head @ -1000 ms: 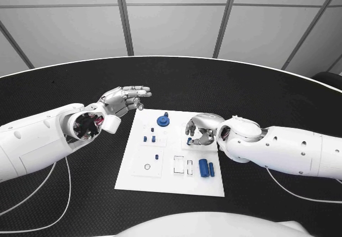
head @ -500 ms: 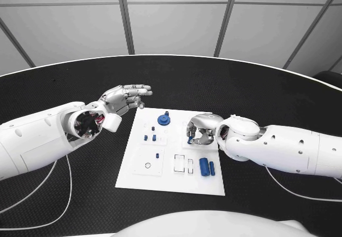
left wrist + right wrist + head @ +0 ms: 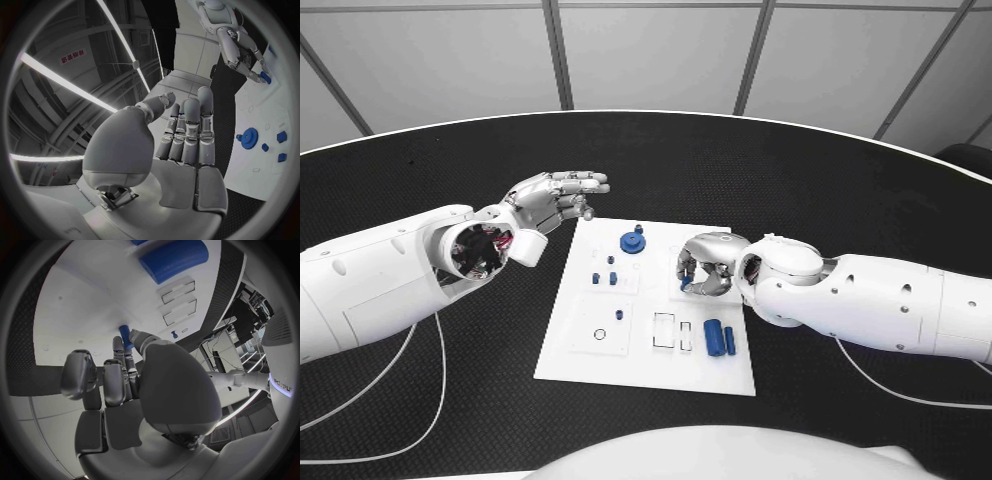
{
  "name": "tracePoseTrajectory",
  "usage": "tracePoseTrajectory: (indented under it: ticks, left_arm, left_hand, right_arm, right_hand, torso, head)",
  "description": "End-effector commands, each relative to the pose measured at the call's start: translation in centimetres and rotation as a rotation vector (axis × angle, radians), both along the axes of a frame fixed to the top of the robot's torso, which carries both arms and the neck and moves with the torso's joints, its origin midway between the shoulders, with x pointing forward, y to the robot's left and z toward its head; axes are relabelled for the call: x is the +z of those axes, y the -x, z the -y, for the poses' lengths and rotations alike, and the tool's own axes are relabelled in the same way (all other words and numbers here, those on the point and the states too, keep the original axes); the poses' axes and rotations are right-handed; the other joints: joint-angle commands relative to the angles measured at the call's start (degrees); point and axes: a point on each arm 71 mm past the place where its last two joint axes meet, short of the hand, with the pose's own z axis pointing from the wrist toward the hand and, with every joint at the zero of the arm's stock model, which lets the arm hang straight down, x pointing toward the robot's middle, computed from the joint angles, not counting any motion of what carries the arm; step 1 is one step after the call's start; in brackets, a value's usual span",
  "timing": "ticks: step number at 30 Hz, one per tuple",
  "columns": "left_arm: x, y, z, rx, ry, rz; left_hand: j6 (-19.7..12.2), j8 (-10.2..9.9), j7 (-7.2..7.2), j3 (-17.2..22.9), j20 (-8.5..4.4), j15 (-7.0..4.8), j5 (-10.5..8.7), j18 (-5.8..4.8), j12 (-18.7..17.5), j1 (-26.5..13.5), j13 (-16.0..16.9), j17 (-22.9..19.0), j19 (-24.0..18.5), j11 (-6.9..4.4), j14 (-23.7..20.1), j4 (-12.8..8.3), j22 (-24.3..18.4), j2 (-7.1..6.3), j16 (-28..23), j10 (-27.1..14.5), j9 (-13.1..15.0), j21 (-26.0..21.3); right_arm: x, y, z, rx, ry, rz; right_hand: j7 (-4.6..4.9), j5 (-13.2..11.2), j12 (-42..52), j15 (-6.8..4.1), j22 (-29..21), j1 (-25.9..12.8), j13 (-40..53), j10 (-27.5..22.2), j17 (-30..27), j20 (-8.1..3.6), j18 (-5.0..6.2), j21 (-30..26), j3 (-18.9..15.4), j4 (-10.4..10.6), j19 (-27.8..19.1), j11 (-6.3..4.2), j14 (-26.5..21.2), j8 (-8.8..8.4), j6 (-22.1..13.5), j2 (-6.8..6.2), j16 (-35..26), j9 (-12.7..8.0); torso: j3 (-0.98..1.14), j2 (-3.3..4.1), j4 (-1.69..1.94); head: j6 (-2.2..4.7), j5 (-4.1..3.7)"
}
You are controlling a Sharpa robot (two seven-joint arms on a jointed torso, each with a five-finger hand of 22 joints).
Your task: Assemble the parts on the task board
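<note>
From the left of the head frame, I read the left hand point(image 3: 557, 203) raised off the table point(image 3: 430, 400) just beyond the upper-left corner of the task board point(image 3: 632, 375); its fingers lie straight and side by side with nothing in them, the palm bare in the left wrist view (I judge it parked there to keep the board clear for the other arm). Next, on the board's upper middle stands the blue gear-like part point(image 3: 632, 243), and below it a cluster of small blue pegs point(image 3: 604, 279). Lower down, near the board's centre, I see two empty rectangular slots point(image 3: 672, 332), and right of them a pair of blue cylinders point(image 3: 720, 338) lying flat, long axes running up and down the frame, parallel to the board's long edges. Right of centre, the right hand point(image 3: 705, 268) is curled over the board's right edge. In the right wrist view its fingertips point(image 3: 133, 342) pinch a small blue pin point(image 3: 125, 335); the pin's long axis appears to stand nearly square to the board, its free end pointing down at the white surface and touching or very nearly touching it (I cannot tell which). I judge the fingertip pinch is chosen to leave the pin's lower end exposed for seating in a hole, and that the insertion step is in hand.
</note>
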Motion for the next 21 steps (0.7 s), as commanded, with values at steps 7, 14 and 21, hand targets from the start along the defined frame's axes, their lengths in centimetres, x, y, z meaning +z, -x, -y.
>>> tracePoseTrajectory:
  ticks: [7,14,21]
  left_arm:
    - [-0.01,-0.01,-0.04,0.001,-0.001,-0.001]
    - [-0.01,-0.04,-0.07,0.002,-0.002,-0.001]
    - [-0.04,-0.09,-0.20,0.004,-0.003,-0.001]
  left_hand:
    - [-0.53,-0.35,0.06,-0.29,0.09,0.04,0.31,0.94,0.15,0.22,-0.08,-0.09,-0.20,0.02,-0.20,0.12,-0.06,0.13,-0.24,-0.29,-0.07,-0.26]
    - [-0.60,-0.38,0.09,-0.31,0.11,0.07,0.32,0.94,0.15,0.20,-0.09,-0.09,-0.21,0.05,-0.23,0.16,-0.08,0.13,-0.25,-0.36,-0.09,-0.29]
    - [-0.60,-0.38,0.09,-0.31,0.11,0.07,0.32,0.94,0.15,0.20,-0.09,-0.09,-0.21,0.05,-0.23,0.16,-0.08,0.13,-0.25,-0.36,-0.09,-0.29]
  right_arm:
    - [-0.05,0.09,-0.15,0.003,-0.015,0.009]
    - [0.23,0.23,-0.16,-0.001,-0.055,0.045]
    - [0.82,0.77,0.25,-0.009,-0.090,0.074]
  right_hand:
    - [-0.70,-0.19,-0.10,-1.23,4.83,-0.46,-0.37,3.25,0.22,-0.93,-0.40,0.74,2.78,-2.26,1.30,-0.78,2.26,1.59,3.26,1.16,0.26,0.74]
    - [-1.44,-0.55,0.05,-1.87,5.49,-1.02,-0.06,5.67,0.38,-1.52,-0.61,1.84,4.19,-4.27,1.66,-1.54,2.37,3.11,5.21,2.65,0.43,1.87]
    - [-1.52,-0.19,-0.16,-1.98,5.47,-1.45,-0.05,6.04,0.42,-1.65,-0.59,1.74,4.45,-4.79,1.66,-1.66,2.40,3.41,5.24,2.76,0.47,2.23]
  torso:
    - [0.03,0.03,-0.03]
    - [0.13,0.00,-0.04]
    - [0.11,-0.04,-0.11]
  head:
    - [-0.03,0.07]
    - [-0.03,0.17]
    - [0.09,0.40]
